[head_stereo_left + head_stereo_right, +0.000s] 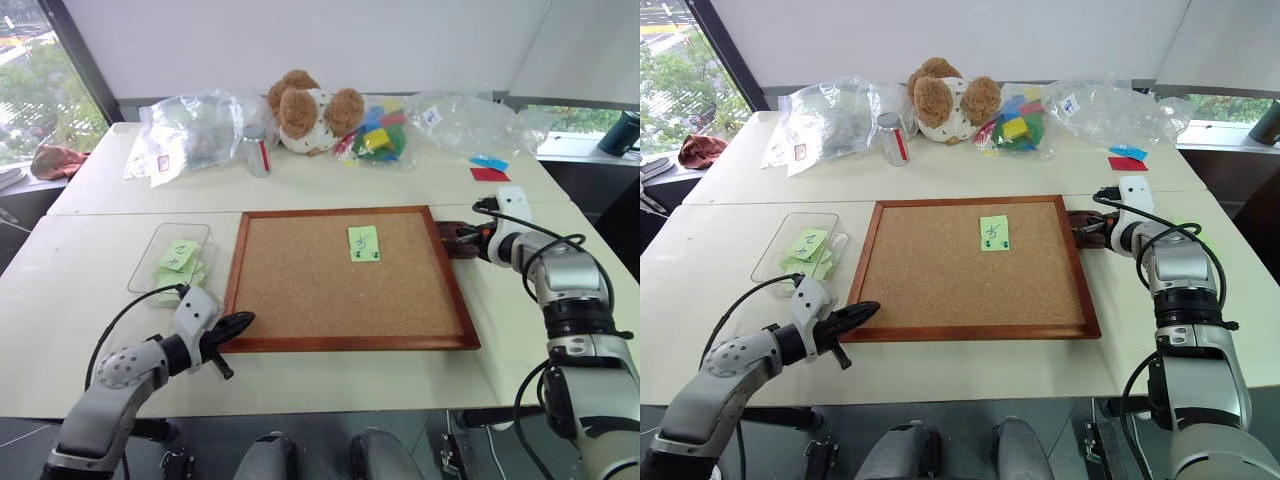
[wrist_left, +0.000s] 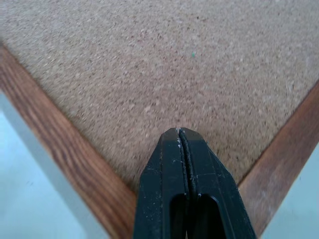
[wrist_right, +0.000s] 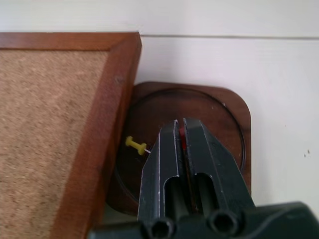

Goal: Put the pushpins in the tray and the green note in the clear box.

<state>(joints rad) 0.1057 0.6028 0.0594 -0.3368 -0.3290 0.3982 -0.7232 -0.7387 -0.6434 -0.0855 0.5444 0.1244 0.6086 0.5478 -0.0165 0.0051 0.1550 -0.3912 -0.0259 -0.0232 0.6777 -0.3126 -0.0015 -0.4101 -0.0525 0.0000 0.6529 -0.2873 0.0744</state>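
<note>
At the near left corner of the wooden-framed corkboard (image 1: 345, 275), the left gripper (image 1: 240, 322) hangs with its black fingers pressed together, holding nothing. Past it, near the tabletop's (image 1: 90, 340) left edge, the shallow clear plastic box (image 1: 170, 257) already holds some pale green slips. The pale green paper note (image 1: 364, 243) with a dark scribble is pinned at the corkboard's far middle by two tiny dark-headed pushpins (image 1: 365, 256) along its lower edge. At the board's far right corner sits the dark brown wooden tray (image 3: 229, 119) with rounded corners, touching the frame; a yellow pushpin (image 3: 135, 145) lies in it. The right gripper (image 3: 182, 130) is over the tray, clamped on something small and red, probably a pin being delivered. The likely next move is to drop it there, then go back for the note's pins. Along the far edge lie a brown teddy bear (image 1: 310, 110), coloured toy blocks (image 1: 378, 135) and clear plastic bags (image 1: 190, 130), well clear of the work.
</note>
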